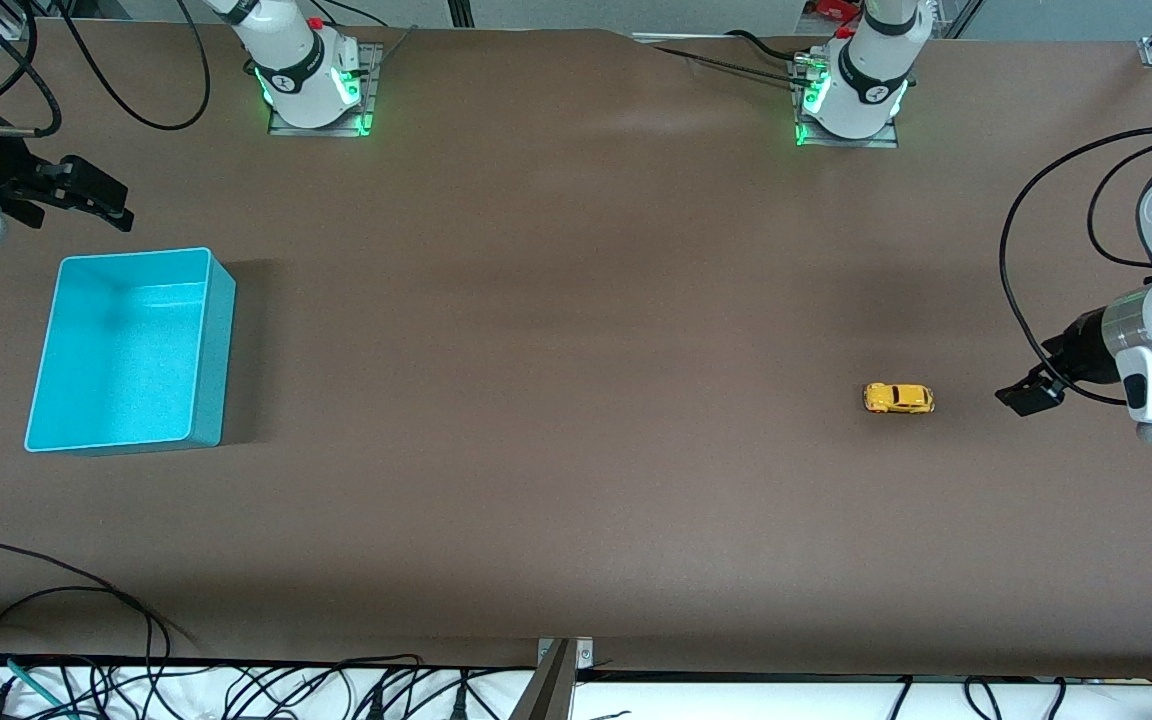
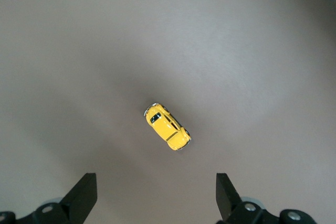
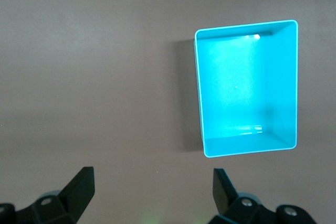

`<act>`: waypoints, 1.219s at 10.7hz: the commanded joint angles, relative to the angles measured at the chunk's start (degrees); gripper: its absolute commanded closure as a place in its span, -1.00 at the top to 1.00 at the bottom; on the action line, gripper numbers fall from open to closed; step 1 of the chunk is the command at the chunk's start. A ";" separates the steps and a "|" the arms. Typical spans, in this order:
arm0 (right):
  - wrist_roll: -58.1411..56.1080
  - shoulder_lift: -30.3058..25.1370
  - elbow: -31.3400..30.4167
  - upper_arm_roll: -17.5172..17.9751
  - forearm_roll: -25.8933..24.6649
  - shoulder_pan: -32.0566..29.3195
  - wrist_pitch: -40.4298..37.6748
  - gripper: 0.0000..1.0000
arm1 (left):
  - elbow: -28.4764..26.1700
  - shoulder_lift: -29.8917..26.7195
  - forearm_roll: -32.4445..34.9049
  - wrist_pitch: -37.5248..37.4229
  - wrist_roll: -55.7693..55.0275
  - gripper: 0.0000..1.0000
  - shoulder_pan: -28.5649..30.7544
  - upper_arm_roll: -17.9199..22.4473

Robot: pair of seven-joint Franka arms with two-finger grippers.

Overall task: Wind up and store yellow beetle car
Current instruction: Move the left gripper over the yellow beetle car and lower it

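While one yellow beetle car sits on the table toward the left arm's end and one teal bin sits toward the right arm's, the left gripper hovers beside the car and the right gripper above the table near the bin, both jaws spread wide and holding nothing.

Yellow beetle car, teal bin, brown table.

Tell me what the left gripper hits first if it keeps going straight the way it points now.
Probably bare table. The left gripper, open and empty, points down at the brown surface, with the yellow beetle car just ahead of its fingertips; depth is unclear, so it might clip the car.
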 commanded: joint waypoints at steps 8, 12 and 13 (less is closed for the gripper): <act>-0.30 0.09 0.90 -0.13 1.03 -0.05 -0.36 1.00 | -12.86 -0.79 -3.23 11.31 -33.49 1.00 0.83 -1.05; -0.30 0.09 0.90 -0.13 1.03 -0.05 -0.36 1.00 | -25.42 -0.70 -3.23 26.30 -34.63 1.00 0.83 -1.76; -0.30 0.09 0.90 -0.13 0.95 -0.05 -0.36 1.00 | -28.23 -0.44 -3.14 30.26 -34.72 1.00 1.00 -1.76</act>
